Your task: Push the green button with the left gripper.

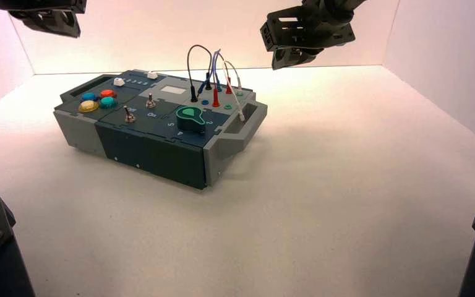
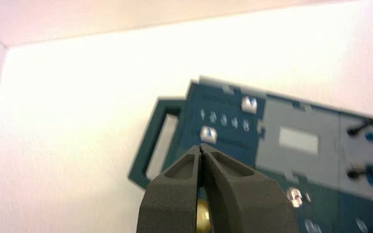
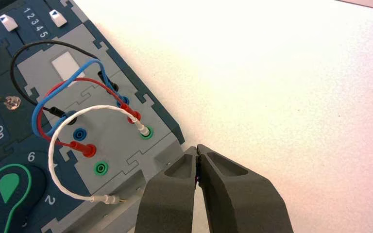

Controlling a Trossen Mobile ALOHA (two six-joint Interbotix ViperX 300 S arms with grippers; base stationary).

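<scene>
The green button is a small teal dome on the near-right corner of the group of four coloured domes, on the left part of the box. My left gripper hangs high above and behind the box's left end, well clear of the button. In the left wrist view it is shut and empty, over the handle end of the box; the yellow button shows between its fingers, and the green button is hidden there. My right gripper is parked high behind the box's right end, shut.
Beside the green button are the blue, red and yellow buttons. Two toggle switches, a large green knob, white sliders and looped wires stand on the box. White walls surround the table.
</scene>
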